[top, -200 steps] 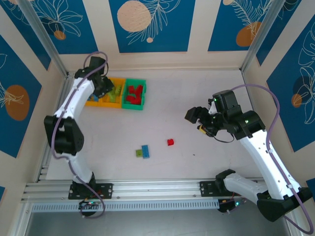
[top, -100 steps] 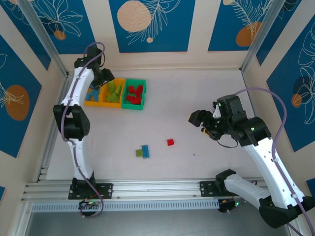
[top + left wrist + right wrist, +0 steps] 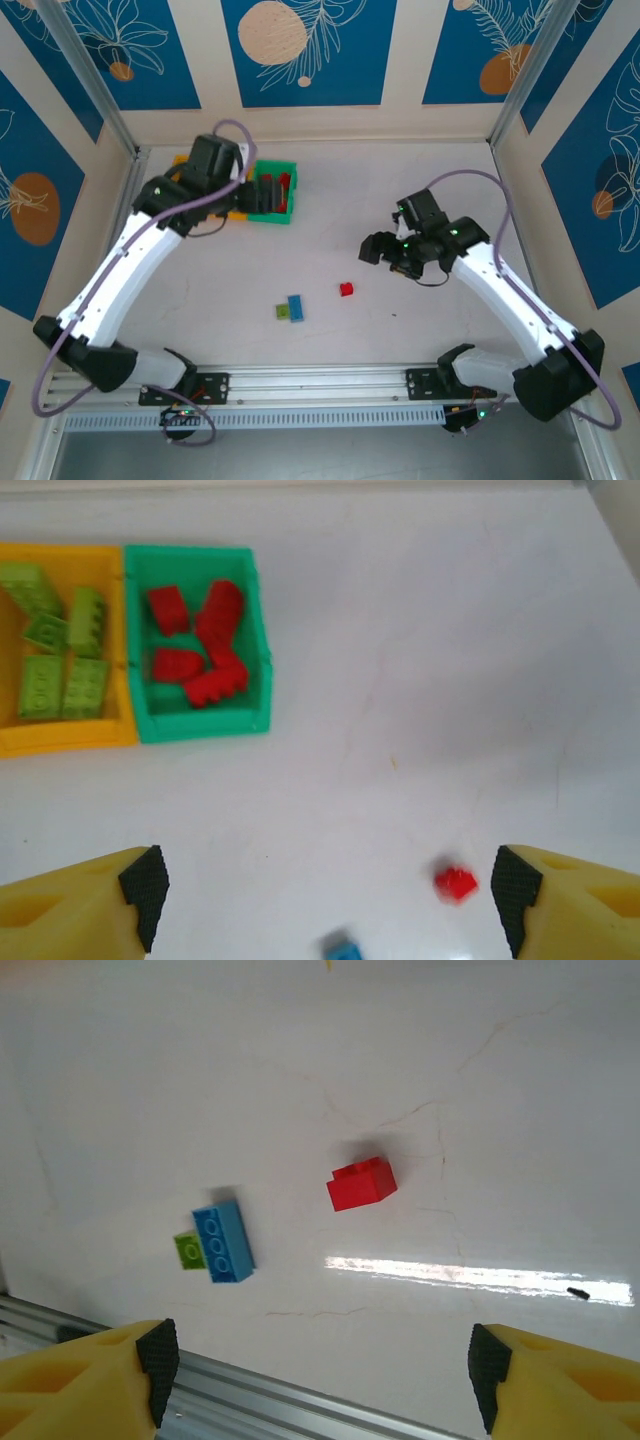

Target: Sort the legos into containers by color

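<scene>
Left gripper, jaws wide apart, near green bin holding red bricks, right gripper, jaws spread, above loose red brick, blue brick touching lime brick.

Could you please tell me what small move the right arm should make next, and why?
Probably lower the right gripper toward the red lego: it lies loose on the table, the fingers are open and empty, and the green bin already holds red ones.
</scene>
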Controlling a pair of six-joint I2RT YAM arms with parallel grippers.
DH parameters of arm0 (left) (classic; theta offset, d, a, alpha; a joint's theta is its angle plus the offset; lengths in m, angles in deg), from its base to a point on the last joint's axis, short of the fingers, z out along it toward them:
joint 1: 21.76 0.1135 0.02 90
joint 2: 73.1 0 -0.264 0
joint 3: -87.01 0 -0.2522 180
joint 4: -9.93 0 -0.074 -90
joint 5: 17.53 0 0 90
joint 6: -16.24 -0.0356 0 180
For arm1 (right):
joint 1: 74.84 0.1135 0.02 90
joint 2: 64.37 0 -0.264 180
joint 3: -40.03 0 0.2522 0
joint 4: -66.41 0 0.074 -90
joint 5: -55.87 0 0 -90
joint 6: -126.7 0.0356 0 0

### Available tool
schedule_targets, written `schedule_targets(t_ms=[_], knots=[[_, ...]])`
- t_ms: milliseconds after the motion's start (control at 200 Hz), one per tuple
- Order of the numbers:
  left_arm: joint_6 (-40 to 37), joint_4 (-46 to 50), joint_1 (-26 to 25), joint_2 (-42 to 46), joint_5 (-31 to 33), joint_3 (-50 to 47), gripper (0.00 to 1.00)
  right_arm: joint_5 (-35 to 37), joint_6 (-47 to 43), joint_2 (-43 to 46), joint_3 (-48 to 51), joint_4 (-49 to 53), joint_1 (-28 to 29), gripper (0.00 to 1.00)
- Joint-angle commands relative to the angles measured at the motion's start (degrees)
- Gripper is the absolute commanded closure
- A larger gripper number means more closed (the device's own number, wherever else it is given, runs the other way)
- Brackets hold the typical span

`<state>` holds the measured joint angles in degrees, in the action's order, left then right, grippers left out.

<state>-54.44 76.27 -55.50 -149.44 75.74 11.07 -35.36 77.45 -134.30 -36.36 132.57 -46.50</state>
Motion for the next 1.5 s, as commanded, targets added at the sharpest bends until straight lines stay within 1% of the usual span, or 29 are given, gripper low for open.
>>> schedule_targets(t_ms=[0,50,85,115,160,235,295,365,410,460,570,630,680,795,880,955,995,1035,1055,1125,1160,1190,1245,1365,1495], knots=[[-6.68,-4.7,-3.67,5.52,-2.61,-7.86,0.05,0.3,-5.21,-5.31,1.36,-4.5,2.83,0.2],[-9.18,-8.81,-4.59,8.34,-8.36,-12.6,0.01,0.25,-5.53,-8.57,1.46,-5.65,4.12,0.2],[-10.65,-10.86,-5.2,9.97,-11.5,-15.27,0.0,0.16,-5.94,-10.87,1.42,-6.61,5.02,0.2],[-11.54,-12.03,-5.53,11.06,-12.85,-16.94,0.0,0.24,-6.28,-12.77,1.3,-7.35,5.82,0.2],[-12.41,-12.96,-5.72,12.25,-13.46,-18.82,0.0,0.69,-7.17,-15.34,0.92,-8.34,7.04,0.2],[-13.36,-13.03,-5.77,13.41,-12.38,-20.62,0.0,1.37,-8.92,-20.18,-0.34,-8.98,8.82,0.2],[-13.58,-13.1,-5.78,13.97,-11.72,-21.37,0.0,3.93,-9.86,-23.73,-1.23,-8.42,10.23,0.2],[-13.83,-13.91,-5.8,14.45,-13.07,-21.96,0.0,8.46,-10.38,-27.39,-2.21,-7.37,11.94,0.22],[-13.67,-14.61,-5.74,14.71,-13.62,-22.38,0.0,10.02,-11.12,-29.11,-2.41,-7.13,12.71,0.28],[-13.27,-15.02,-5.8,14.89,-13.09,-22.88,0.0,10.11,-11.97,-30.6,-2.57,-7.48,13.26,0.35],[-12.95,-14.97,-5.75,15.12,-11.47,-23.49,0.0,11.14,-12.27,-31.49,-3.13,-7.4,14.35,0.57],[-12.5,-15.32,-5.81,15.54,-11.35,-23.92,0.0,11.52,-12.03,-30.78,-3.4,-7.43,14.51,0.66],[-11.67,-16.3,-5.81,16.09,-11.77,-24.38,0.0,11.52,-12.07,-29.97,-4.07,-7.06,14.59,0.69],[-9.29,-19.89,-5.76,18.34,-12.23,-25.58,0.0,13.08,-12.86,-27.63,-6.72,-4.96,14.8,0.73],[-7.45,-21.26,-5.79,19.99,-8.89,-26.17,0.0,14.26,-13.62,-25.07,-9.65,-3.6,14.73,0.74],[-6.48,-21.25,-5.76,21.24,-5.71,-26.28,0.0,14.22,-14.5,-23.18,-12.08,-4.41,14.51,0.74],[-6.2,-20.77,-5.8,21.79,-4.01,-26.34,0.0,13.84,-14.65,-23.01,-13.39,-5.0,14.1,0.73],[-5.66,-20.14,-5.79,22.2,-2.06,-26.32,0.0,13.79,-13.92,-23.7,-15.39,-4.37,13.35,0.67],[-5.33,-19.84,-5.79,22.32,-1.09,-26.32,0.0,14.2,-13.0,-24.11,-16.25,-3.53,12.93,0.64],[-4.11,-19.05,-5.77,22.78,0.84,-26.56,0.0,15.73,-9.85,-25.14,-18.5,-1.39,10.57,0.41],[-3.12,-19.07,-5.79,22.98,0.99,-26.79,0.0,17.04,-7.99,-25.11,-18.47,-1.02,8.66,0.34],[-2.27,-19.22,-5.78,23.15,0.83,-27.14,0.0,17.59,-6.34,-25.01,-18.28,-0.8,6.8,0.3],[-0.44,-19.92,-5.75,23.42,0.29,-27.94,0.0,15.94,-4.36,-25.06,-18.14,-1.34,2.52,0.26],[3.7,-22.8,-5.81,23.55,-0.58,-30.11,0.0,9.96,-2.61,-27.21,-21.33,-2.96,-6.32,0.24],[5.44,-24.23,-5.73,22.62,-0.39,-30.54,0.0,10.76,-2.45,-33.1,-29.26,-3.59,-12.23,0.2]])
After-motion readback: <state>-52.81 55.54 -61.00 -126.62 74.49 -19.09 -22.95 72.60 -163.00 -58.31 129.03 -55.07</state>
